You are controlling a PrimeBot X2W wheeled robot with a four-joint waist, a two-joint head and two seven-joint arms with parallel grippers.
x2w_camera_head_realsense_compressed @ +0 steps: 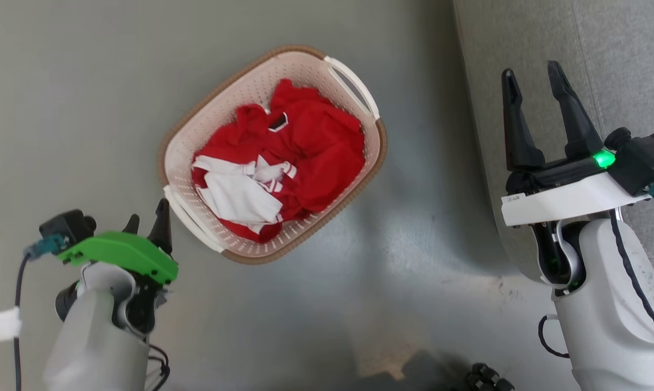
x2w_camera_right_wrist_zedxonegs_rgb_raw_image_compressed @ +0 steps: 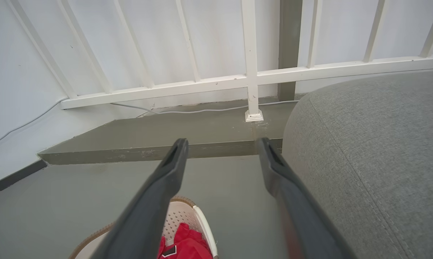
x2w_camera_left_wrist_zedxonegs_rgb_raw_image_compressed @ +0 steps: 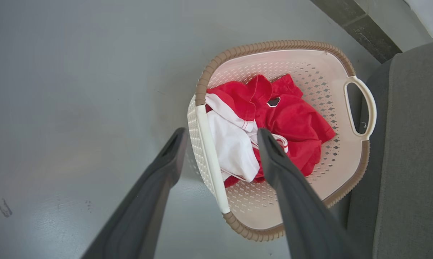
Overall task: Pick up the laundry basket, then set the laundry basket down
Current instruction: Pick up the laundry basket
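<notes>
The laundry basket [x2w_camera_head_realsense_compressed: 218, 111] is seen on the grey floor [x2w_camera_head_realsense_compressed: 61, 108] at the middle of the head view, turned so that its near loop handle [x2w_camera_head_realsense_compressed: 194, 220] lies at 7 o'clock and its far handle [x2w_camera_head_realsense_compressed: 354, 87] at 1 o'clock. A red garment [x2w_camera_head_realsense_compressed: 316, 152] and a white one [x2w_camera_head_realsense_compressed: 240, 195] are heaped inside, and a grey sofa [x2w_camera_head_realsense_compressed: 577, 54] stands close by at 3 o'clock. If the basket were raised by the near handle alone, it would probably be tipped and the clothes spilled. The white garment could also be snagged, since one finger lies over it in the left wrist view. The left gripper [x2w_camera_head_realsense_compressed: 148, 225] is set at 8 o'clock of the basket, its jaws spread wide to either side of the near handle [x2w_camera_left_wrist_zedxonegs_rgb_raw_image_compressed: 209, 154]. Nothing is gripped, and contact cannot be judged. The right gripper [x2w_camera_head_realsense_compressed: 532, 76] is held well apart over the sofa, jaws likewise parted and empty.
</notes>
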